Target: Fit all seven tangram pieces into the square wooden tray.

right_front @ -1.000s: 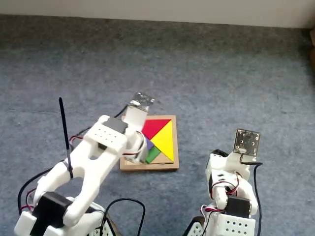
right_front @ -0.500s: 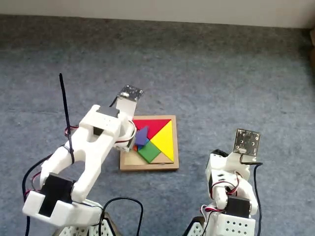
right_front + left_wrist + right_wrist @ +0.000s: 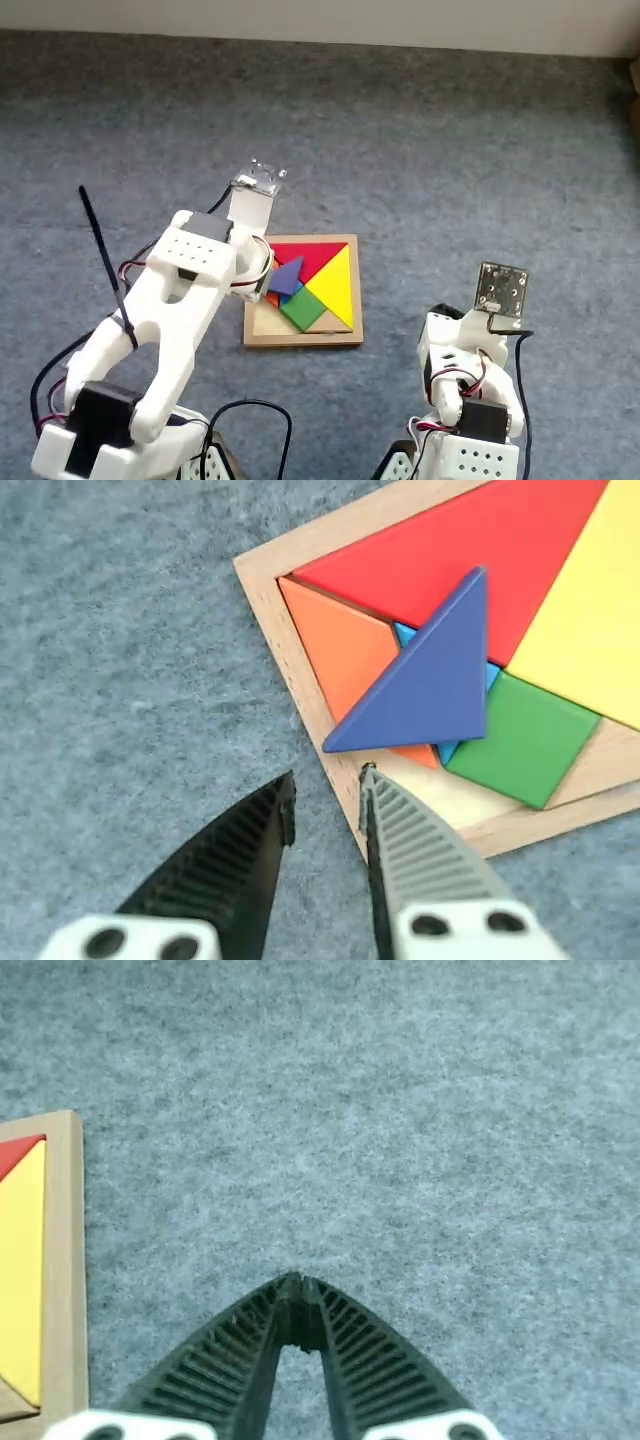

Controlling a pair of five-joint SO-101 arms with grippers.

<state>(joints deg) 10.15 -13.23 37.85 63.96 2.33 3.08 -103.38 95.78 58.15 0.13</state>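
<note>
Wood, likely stiff and light: blue triangular tangram piece (lying askew) wants edge-pinching; my left end effector gapes narrowly, empty.

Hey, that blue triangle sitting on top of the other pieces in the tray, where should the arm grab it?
Probably the narrow corner of the blue triangle nearest the tray rim, from the left gripper side: it rides above the orange piece, so its edges are exposed there.
</note>
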